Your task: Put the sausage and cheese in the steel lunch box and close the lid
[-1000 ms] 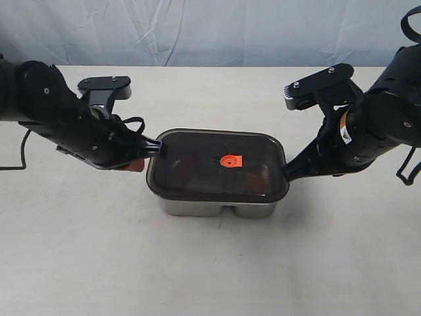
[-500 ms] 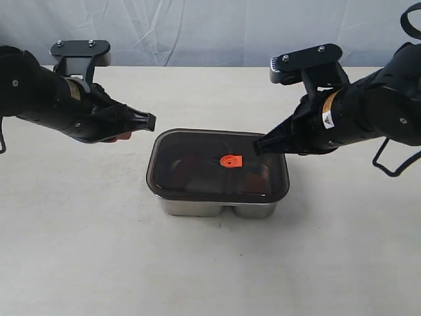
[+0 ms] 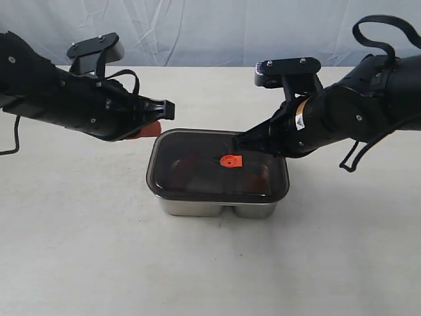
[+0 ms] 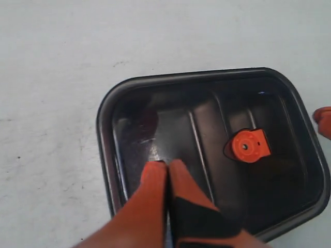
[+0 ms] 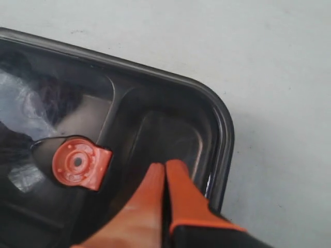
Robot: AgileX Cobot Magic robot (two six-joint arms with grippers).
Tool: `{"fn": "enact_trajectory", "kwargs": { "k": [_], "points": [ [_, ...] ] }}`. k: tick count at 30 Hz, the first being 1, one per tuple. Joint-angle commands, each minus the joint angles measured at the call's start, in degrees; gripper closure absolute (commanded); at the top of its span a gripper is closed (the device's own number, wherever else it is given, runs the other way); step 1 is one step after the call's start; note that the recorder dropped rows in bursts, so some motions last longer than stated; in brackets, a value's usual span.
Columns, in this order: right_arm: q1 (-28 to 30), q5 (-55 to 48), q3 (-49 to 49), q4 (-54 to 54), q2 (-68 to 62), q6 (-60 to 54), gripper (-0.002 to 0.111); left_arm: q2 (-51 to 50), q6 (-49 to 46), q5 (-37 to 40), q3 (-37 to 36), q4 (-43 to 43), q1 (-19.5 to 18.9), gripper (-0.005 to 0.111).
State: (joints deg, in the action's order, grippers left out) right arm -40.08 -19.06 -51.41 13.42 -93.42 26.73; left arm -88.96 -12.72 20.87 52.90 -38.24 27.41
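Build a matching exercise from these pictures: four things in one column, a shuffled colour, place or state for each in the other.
1. dark translucent rectangular lid
2. small plastic valve
3. rectangular steel lunch box
4. right gripper

A. shut, empty, tip over the lid
B. shiny, on the white table
C. orange, at the lid's centre
D. smoky, covering the box

Pairs: 1-D, 2-C, 3-B, 4-A

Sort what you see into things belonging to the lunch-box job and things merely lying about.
Job: steel lunch box; lid, sitting on the box; left gripper; right gripper.
Merely there: table; cloth backdrop.
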Motion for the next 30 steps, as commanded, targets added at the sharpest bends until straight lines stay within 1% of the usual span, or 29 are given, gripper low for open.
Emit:
{"fn": "enact_trajectory", "kwargs": {
  "k": [1, 4, 14, 30],
  "points": [
    [0.1, 1.0, -0.3, -1.1, -0.3, 0.1, 0.108, -1.1, -2.9, 1.5, 0.3, -3.3, 0.2, 0.107],
    [0.1, 1.4, -0.3, -1.3, -0.3, 0.1, 0.108, -3.6, -2.9, 2.7, 0.3, -3.3, 0.2, 0.107],
    [0.1, 1.5, -0.3, -2.4, -3.2, 0.1, 0.108, -11.6, -3.0, 2.6, 0.3, -3.3, 0.2, 0.107],
    [0.1, 0.7, -0.3, -3.7, -10.9, 0.0, 0.108, -16.0, -3.1, 2.5, 0.3, -3.3, 0.2, 0.107]
  ]
}}
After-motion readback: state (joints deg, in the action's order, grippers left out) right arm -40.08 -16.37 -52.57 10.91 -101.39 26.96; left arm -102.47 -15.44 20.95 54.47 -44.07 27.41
